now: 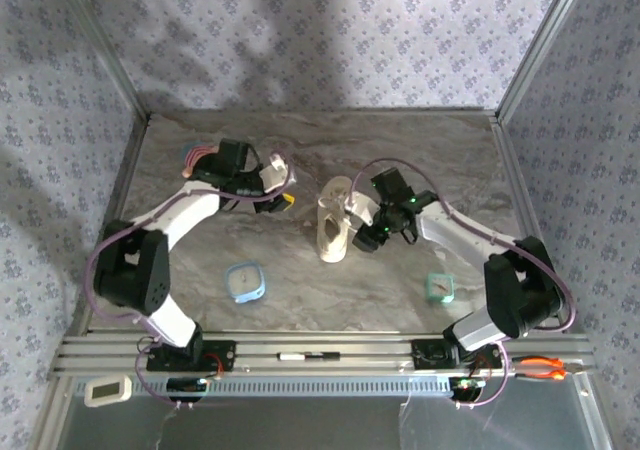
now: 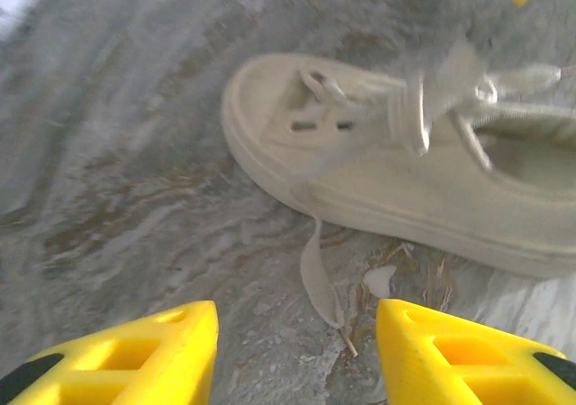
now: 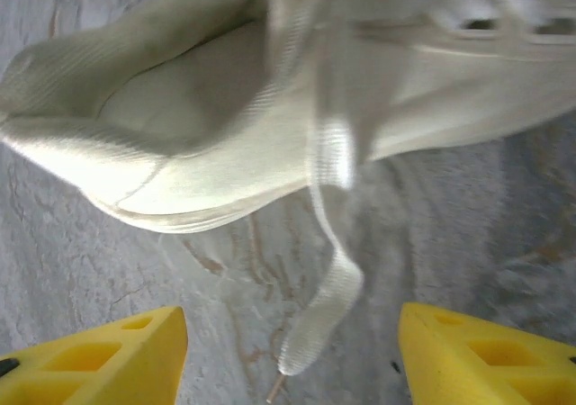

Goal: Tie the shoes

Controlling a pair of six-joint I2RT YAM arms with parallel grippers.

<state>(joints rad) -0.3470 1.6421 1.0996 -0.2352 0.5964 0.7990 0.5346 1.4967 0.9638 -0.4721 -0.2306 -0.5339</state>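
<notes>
I see the shoe [image 1: 334, 230] lying mid-frame on the worktop [image 1: 300, 140] in the top view, with my left gripper [image 2: 297, 337] and right gripper [image 3: 292, 342] both released (a loose lace [image 3: 340, 283] dangles ungripped between the right fingers).

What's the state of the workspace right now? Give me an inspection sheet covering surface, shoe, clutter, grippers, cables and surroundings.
Surface: grey marbled table.
Job's things: one cream shoe mid-table, laces loose and untied.
Clutter: light blue square object and teal square object on the table; orange-handled tool and white device at the near edge.
Grippers: left gripper jaws open, a lace end on the table ahead of it; right gripper jaws open, a loose lace end between them, not clamped.
Cables: purple looms looped along both arms.
Surroundings: patterned fabric walls, metal frame posts.
</notes>
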